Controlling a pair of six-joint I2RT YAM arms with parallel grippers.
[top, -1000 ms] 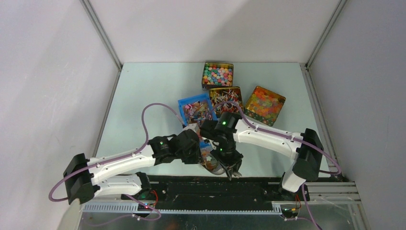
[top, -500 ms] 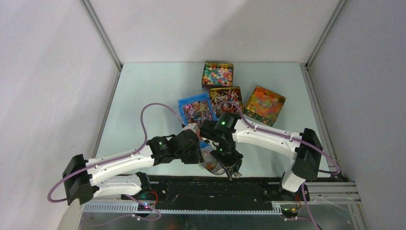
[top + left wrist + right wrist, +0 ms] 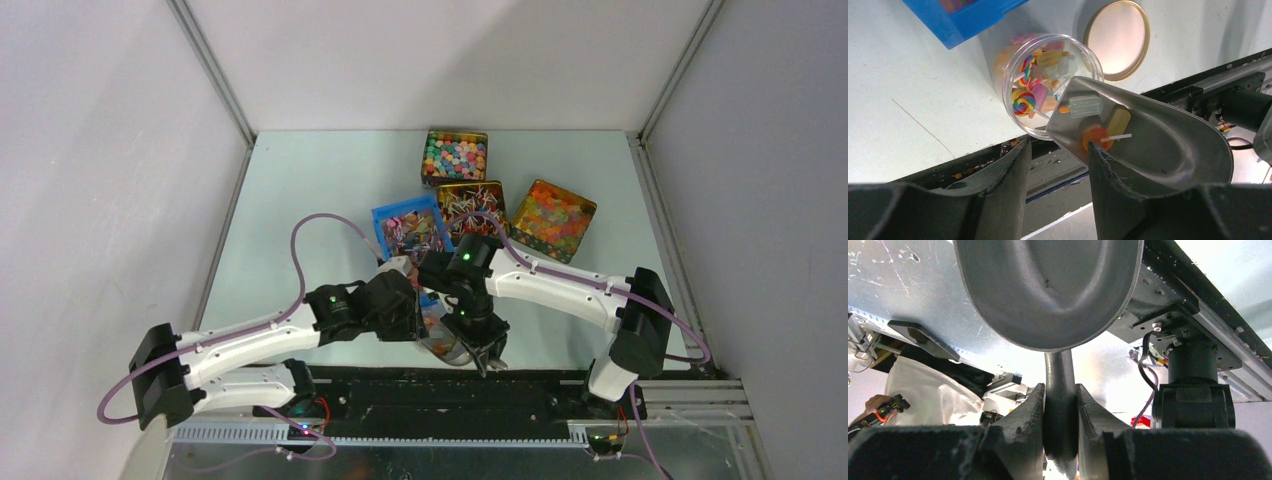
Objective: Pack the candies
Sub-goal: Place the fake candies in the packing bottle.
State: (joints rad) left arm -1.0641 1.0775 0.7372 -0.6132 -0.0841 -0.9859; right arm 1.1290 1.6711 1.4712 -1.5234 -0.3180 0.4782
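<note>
A clear plastic jar (image 3: 1048, 85) sits near the table's front edge with its mouth towards my left wrist camera, partly filled with candies (image 3: 1030, 95): lollipops and ice-lolly shapes. A metal scoop (image 3: 1158, 150) rests its lip at the jar's mouth and holds three candies (image 3: 1080, 106). My right gripper (image 3: 1060, 395) is shut on the scoop's handle (image 3: 1060, 410); in the top view it (image 3: 485, 345) sits just right of the jar (image 3: 440, 338). My left gripper (image 3: 1058, 145) is open just short of the jar, nothing between its fingers.
The jar's gold lid (image 3: 1118, 40) lies flat to the right of it. A blue box (image 3: 412, 228) of sweets stands just beyond. Further back are three tins: twist-wrapped sweets (image 3: 473, 205), pastel balls (image 3: 455, 155) and orange jelly pieces (image 3: 552, 218). The black base rail (image 3: 450, 385) runs close in front.
My left gripper's jaws have spread apart. The left arm has shifted slightly leftward. The right arm and the scoop have hardly moved.
</note>
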